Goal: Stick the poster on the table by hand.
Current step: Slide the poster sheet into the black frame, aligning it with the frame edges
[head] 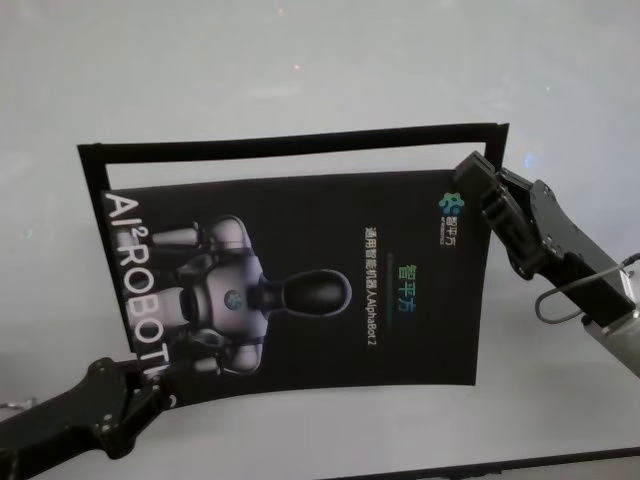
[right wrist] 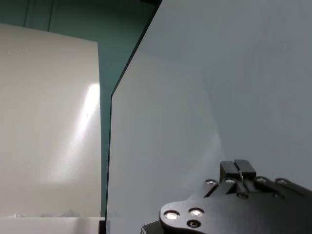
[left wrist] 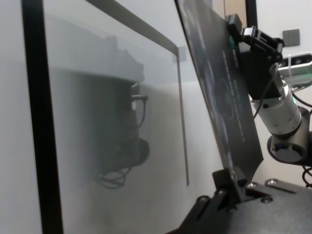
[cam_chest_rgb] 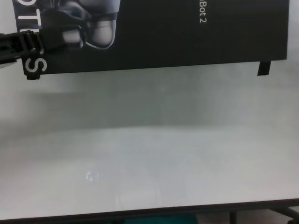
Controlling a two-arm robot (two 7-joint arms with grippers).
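Poster [head: 300,290] hangs above the table [head: 300,60] — left gripper [head: 150,385] and right gripper [head: 480,190] each pinching a corner — so lowering and pressing flat remain.

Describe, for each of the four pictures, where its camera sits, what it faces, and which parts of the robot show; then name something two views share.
Head: high up, looking down at the poster, with the left hand and right hand.
Chest: low, facing the table.
Left wrist: on the left arm, sighting along the poster toward the right hand.
Right wrist: on the right arm, its hand against the poster's pale back.
Shared: head and chest both show the "AlphaBot 2" text.
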